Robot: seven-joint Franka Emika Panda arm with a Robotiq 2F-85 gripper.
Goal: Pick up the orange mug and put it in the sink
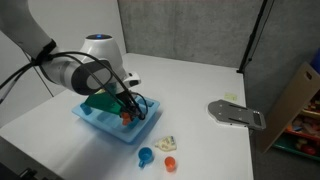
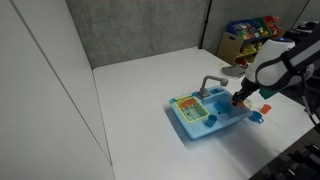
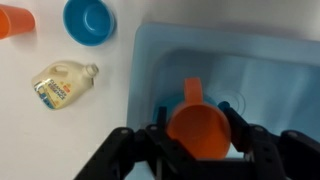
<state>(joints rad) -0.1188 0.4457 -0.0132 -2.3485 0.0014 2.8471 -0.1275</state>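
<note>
The hand (image 3: pixel 198 130) is clamped on the orange mug (image 3: pixel 200 135), gripping it from both sides with the handle pointing away. It holds the mug just over the sink (image 3: pixel 270 70), probably ready for release. The basin beneath looks otherwise bare; the side compartment (image 2: pixel 189 108) holds a yellow-green dish rack. On the desk (image 3: pixel 30 140) nearby sit a toy bottle (image 3: pixel 62 82) and an empty blue mug (image 3: pixel 88 20).

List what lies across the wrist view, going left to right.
Orange cup → toy bottle → blue mug → left wall of the sink → orange mug.
</note>
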